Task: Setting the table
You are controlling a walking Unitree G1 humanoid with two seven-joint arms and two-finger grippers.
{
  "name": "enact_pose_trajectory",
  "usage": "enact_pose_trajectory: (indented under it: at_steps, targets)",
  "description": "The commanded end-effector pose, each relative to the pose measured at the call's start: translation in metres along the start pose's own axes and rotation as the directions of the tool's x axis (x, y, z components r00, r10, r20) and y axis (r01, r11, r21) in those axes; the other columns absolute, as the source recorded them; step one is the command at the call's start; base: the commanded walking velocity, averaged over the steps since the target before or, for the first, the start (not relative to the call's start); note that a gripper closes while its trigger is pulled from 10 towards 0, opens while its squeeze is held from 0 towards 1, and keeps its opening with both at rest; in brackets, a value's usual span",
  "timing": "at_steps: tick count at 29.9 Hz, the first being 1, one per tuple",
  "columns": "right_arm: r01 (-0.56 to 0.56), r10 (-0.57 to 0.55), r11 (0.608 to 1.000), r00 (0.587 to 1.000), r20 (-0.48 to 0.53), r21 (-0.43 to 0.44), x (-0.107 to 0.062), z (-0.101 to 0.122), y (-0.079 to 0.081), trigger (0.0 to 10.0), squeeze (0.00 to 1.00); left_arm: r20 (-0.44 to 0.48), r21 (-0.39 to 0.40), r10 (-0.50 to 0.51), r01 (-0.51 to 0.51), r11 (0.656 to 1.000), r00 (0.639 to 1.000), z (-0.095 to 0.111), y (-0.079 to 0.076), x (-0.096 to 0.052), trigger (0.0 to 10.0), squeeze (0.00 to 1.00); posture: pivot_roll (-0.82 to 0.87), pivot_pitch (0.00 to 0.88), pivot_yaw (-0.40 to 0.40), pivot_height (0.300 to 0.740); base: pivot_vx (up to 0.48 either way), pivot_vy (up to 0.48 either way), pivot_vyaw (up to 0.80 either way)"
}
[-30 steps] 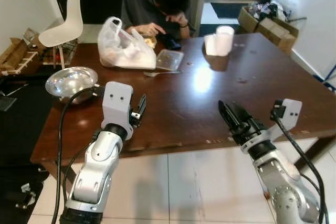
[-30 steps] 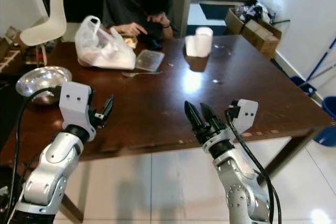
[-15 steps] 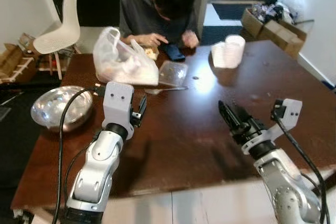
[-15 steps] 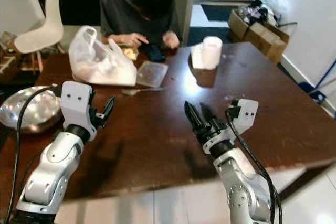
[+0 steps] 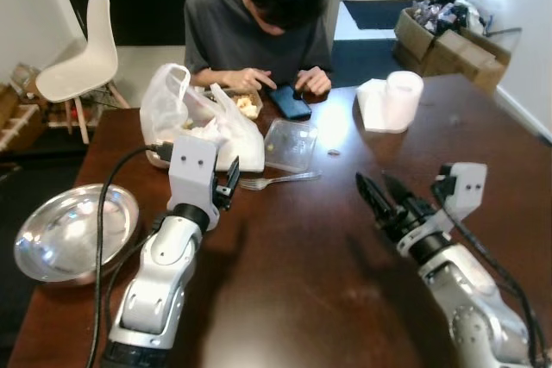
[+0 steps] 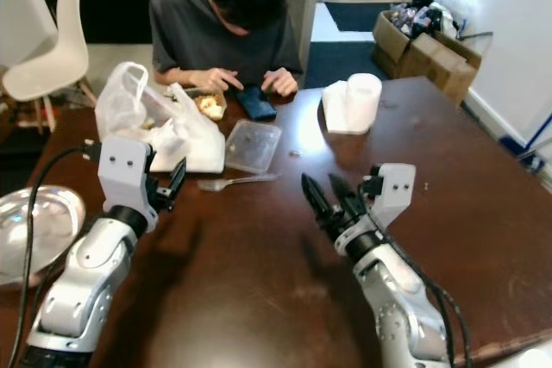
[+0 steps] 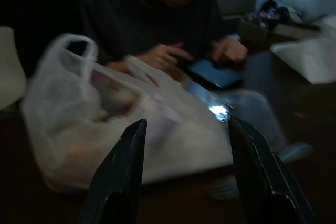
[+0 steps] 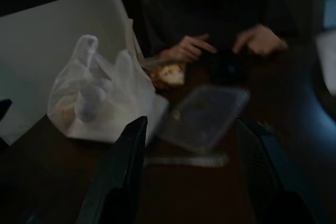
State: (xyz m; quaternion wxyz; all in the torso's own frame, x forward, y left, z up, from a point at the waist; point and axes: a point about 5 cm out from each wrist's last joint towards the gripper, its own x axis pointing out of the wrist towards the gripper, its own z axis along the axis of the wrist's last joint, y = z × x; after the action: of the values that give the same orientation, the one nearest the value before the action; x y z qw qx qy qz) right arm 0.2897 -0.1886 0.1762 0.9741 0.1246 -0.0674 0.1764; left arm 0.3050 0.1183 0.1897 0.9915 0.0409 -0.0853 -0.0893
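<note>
A dark wooden table [image 5: 328, 290] stretches in front of me. On it lie a white plastic bag [image 5: 194, 131] of food, a clear plastic container [image 5: 289, 144] and a clear plastic fork [image 5: 280, 181]. A steel bowl [image 5: 69, 234] sits at the table's left edge. My left gripper [image 5: 231, 180] hovers open above the table, just short of the bag [image 7: 105, 129]. My right gripper [image 5: 375, 184] is open too, held above the table's middle, pointing toward the container [image 8: 202, 116] and the fork [image 8: 184, 160]. Neither holds anything.
A person [image 5: 259, 32] sits at the far side, both hands at a phone [image 5: 289, 102]. A white roll of tissue [image 5: 392, 102] stands at the back right. A white chair [image 5: 78, 58] is at the far left, cardboard boxes [image 5: 448, 36] at the far right.
The camera has come closer and over the table, so its front edge and the floor have dropped out of view. Both arms have shifted a little. The person's second hand has moved to the phone.
</note>
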Motion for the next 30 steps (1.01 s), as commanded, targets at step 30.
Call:
enact_pose_trajectory:
  at_steps: [30]
  targets:
    - [-0.162, 0.094, 0.948, 0.964, -0.247, -0.272, 0.007, -0.033, -0.015, 10.0, 0.0, -0.054, 0.062, -0.044, 0.048, 0.997, 0.998, 0.0, 0.024, -0.017, 10.0, 0.0, -0.03, 0.0, 0.116, 0.74, 0.0, 0.0, 0.0]
